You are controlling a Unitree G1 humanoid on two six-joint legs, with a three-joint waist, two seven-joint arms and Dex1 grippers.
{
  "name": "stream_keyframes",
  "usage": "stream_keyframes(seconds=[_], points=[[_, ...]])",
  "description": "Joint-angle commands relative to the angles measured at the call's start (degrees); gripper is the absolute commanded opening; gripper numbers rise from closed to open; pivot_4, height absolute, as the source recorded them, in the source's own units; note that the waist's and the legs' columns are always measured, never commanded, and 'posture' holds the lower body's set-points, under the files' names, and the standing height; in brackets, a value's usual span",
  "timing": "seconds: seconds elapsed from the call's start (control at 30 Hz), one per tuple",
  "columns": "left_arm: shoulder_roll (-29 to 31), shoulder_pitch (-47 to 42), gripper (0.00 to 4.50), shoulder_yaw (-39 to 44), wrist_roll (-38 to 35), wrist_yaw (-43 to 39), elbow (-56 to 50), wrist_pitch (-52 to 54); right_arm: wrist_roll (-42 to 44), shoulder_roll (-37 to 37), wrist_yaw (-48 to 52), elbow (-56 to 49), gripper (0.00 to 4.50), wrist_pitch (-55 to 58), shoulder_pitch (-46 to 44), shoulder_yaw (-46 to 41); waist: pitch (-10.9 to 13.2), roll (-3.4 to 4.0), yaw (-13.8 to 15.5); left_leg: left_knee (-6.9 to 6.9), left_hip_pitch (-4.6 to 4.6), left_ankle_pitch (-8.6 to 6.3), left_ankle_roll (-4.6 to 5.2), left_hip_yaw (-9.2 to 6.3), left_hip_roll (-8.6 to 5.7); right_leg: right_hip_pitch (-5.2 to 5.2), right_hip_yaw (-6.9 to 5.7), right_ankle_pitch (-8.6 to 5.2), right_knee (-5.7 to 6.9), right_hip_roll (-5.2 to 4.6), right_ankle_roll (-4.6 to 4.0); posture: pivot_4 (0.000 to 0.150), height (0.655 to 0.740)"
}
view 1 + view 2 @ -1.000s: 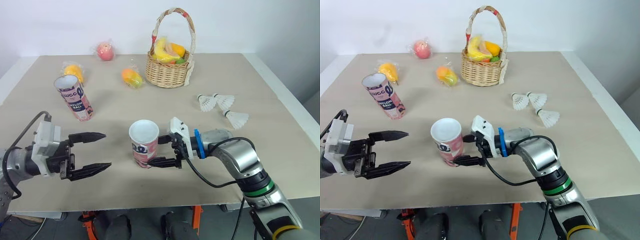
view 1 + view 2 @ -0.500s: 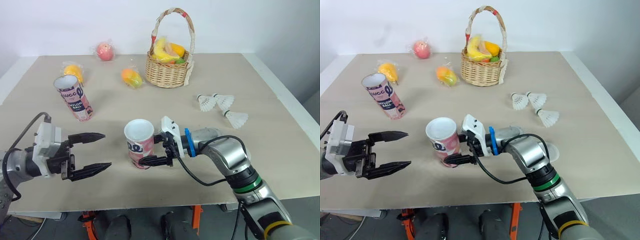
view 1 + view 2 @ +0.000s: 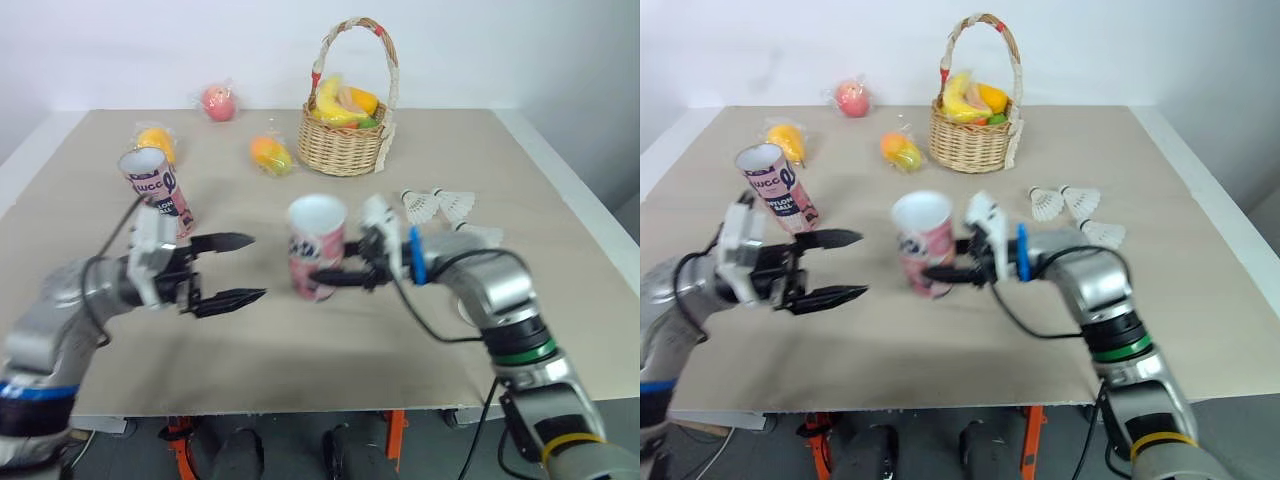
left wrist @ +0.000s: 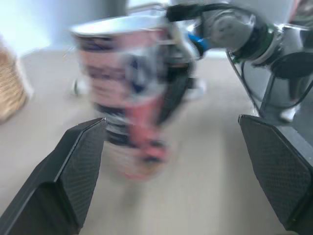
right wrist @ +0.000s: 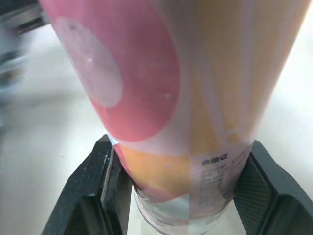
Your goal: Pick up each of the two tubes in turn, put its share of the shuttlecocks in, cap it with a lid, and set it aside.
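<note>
Pink glossy tube (cylindrical, open-topped)

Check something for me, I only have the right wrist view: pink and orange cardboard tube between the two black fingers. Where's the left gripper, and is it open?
Observer: The left gripper is open. It points at the pink cardboard tube from the robot's left and is not touching it.
Operator: Shuttlecocks?
Observer: Three white feather shuttlecocks lie on the beige table, on the robot's right, beyond the right gripper.
Operator: Second tube?
Observer: The other pink tube stands open-topped at the far left, beyond the left arm.
</note>
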Motion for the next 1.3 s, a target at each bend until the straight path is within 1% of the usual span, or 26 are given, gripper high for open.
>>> stream_keyframes(seconds=[0.03, 0.1, 0.17, 0.23, 0.3, 0.4, 0.53, 0.73, 0.87, 0.97, 1.0, 1.03, 1.07, 1.1, 1.23, 1.3], points=[[-3.88, -7.61, 4.50, -3.05, 3.20, 0.53, 5.76, -2.36, -1.66, -4.91, -7.23, 13.41, 2.76, -4.44, -5.12, -10.67, 0.01, -0.01, -0.11, 0.01, -0.02, 0.00, 0.00, 0.00, -0.02, -0.02, 0.01, 0.03, 0.00, 0.00, 0.00, 0.150, 0.7400], [-6.27, -10.91, 4.50, -4.16, 4.96, 1.12, 9.74, -3.41, -2.67, -7.44, -11.90, 20.98, 2.76, -7.58, -6.98, -14.92, 0.02, 0.00, -0.07, -0.03, -0.03, 0.00, 0.00, 0.01, -0.07, -0.03, 0.04, 0.10, -0.01, -0.04, -0.14, 0.150, 0.7400], [-8.86, -13.70, 4.50, -5.12, 7.99, 3.71, 14.87, -4.96, -4.54, -9.81, -19.11, 27.69, 2.76, -12.96, -7.93, -19.17, 0.01, 0.00, -0.09, -0.11, -0.03, -0.01, 0.03, 0.01, -0.16, -0.03, 0.07, 0.08, -0.01, -0.10, -0.16, 0.150, 0.7400], [-10.67, -15.04, 4.50, -5.61, 9.99, 5.09, 18.24, -5.95, -5.13, -11.82, -23.23, 33.46, 2.76, -14.45, -9.38, -21.82, 0.02, 0.01, -0.15, -0.17, -0.02, -0.03, 0.06, 0.02, -0.20, -0.04, 0.09, 0.05, -0.03, -0.15, -0.16, 0.150, 0.7400], [-12.08, -15.89, 4.50, -5.67, 11.59, 6.39, 20.75, -7.12, -6.94, -13.69, -26.00, 38.59, 2.76, -18.46, -10.46, -22.58, 0.03, 0.06, -0.48, -0.31, -0.02, -0.04, 0.07, 0.13, -0.29, -0.09, 0.21, 0.03, -0.10, -0.24, -0.14, 0.150, 0.7400], [-14.62, -17.10, 4.50, -5.74, 11.79, 7.59, 22.24, -7.14, -9.53, -16.18, -30.70, 47.29, 2.76, -23.39, -12.14, -23.18, 0.09, 0.16, -0.82, -0.41, -0.02, -0.04, 0.07, 0.19, -0.31, -0.12, 0.29, 0.02, -0.23, -0.28, -0.13, 0.150, 0.7400], [-17.24, -18.50, 4.50, -6.47, 13.06, 8.64, 23.34, -7.66, -9.67, -17.41, -35.43, 57.46, 2.76, -25.64, -13.41, -25.22, 0.10, 0.18, -0.67, -0.42, -0.03, -0.03, 0.05, 0.17, -0.48, -0.08, 0.25, 0.00, -0.25, -0.43, -0.07, 0.150, 0.7400], [-18.37, -17.57, 4.50, -7.03, 13.64, 8.54, 21.63, -7.49, -8.89, -17.46, -38.37, 64.60, 2.76, -26.81, -11.21, -27.60, 0.10, 0.27, -0.69, -0.38, -0.03, 0.01, 0.01, 0.23, -0.79, 0.03, 0.35, 0.02, -0.35, -0.74, 0.27, 0.150, 0.7400], [-17.91, -16.31, 4.50, -7.10, 13.71, 8.77, 19.53, -6.95, -7.54, -17.46, -38.76, 66.22, 2.76, -26.18, -9.27, -29.81, 0.09, 0.29, -0.63, -0.37, -0.01, 0.01, 0.00, 0.15, -0.79, 0.23, 0.26, 0.06, -0.56, -0.76, 0.35, 0.150, 0.7400], [-17.74, -15.41, 4.50, -7.08, 13.85, 8.91, 18.46, -6.72, -6.31, -17.17, -36.90, 66.39, 2.76, -25.48, -7.99, -31.31, 0.08, 0.29, -0.45, -0.34, 0.00, 0.01, 0.01, 0.09, -0.79, 0.36, 0.20, 0.10, -0.72, -0.77, 0.42, 0.150, 0.7400], [-17.72, -15.19, 4.50, -7.06, 13.83, 9.02, 18.10, -6.54, -5.97, -16.99, -35.34, 66.00, 3.45, -25.22, -7.76, -31.54, 0.09, 0.29, -0.44, -0.33, 0.01, 0.00, 0.01, 0.09, -0.80, 0.38, 0.20, 0.11, -0.75, -0.78, 0.44, 0.150, 0.7400], [-17.72, -15.02, 4.50, -7.03, 13.77, 9.13, 17.77, -6.38, -6.02, -16.78, -34.11, 65.38, 3.73, -25.04, -7.52, -31.29, 0.08, 0.29, -0.43, -0.32, 0.02, 0.00, 0.01, 0.07, -0.80, 0.44, 0.18, 0.13, -0.81, -0.78, 0.47, 0.150, 0.7400], [-17.76, -14.90, 4.50, -7.01, 13.69, 9.25, 17.48, -6.21, -6.15, -16.60, -32.71, 64.64, 4.14, -24.86, -7.28, -30.88, 0.09, 0.29, -0.43, -0.30, 0.05, 0.00, 0.01, 0.06, -0.81, 0.50, 0.16, 0.15, -0.84, -0.79, 0.49, 0.150, 0.7400], [-17.86, -14.85, 4.50, -6.96, 13.62, 9.39, 17.30, -6.05, -6.81, -16.68, -31.98, 64.00, 4.45, -24.78, -7.04, -30.07, 0.09, 0.32, -0.43, -0.30, 0.05, 0.00, 0.01, 0.07, -0.83, 0.50, 0.17, 0.15, -0.84, -0.82, 0.51, 0.150, 0.7400], [-18.31, -14.54, 4.50, -7.13, 13.46, 9.54, 16.69, -5.66, -6.73, -18.34, -28.74, 62.24, 4.45, -23.22, -6.06, -29.75, 0.08, 0.38, -0.45, -0.25, 0.06, 0.01, 0.01, 0.10, -0.85, 0.50, 0.23, 0.22, -0.84, -0.83, 0.60, 0.150, 0.7400], [-18.40, -14.35, 4.50, -7.18, 13.24, 9.24, 16.56, -5.60, -8.03, -20.14, -26.32, 60.37, 4.45, -21.55, -4.27, -28.21, 0.07, 0.41, -0.42, -0.25, 0.06, 0.01, 0.01, 0.09, -0.85, 0.52, 0.21, 0.22, -0.84, -0.83, 0.60, 0.150, 0.7400]])
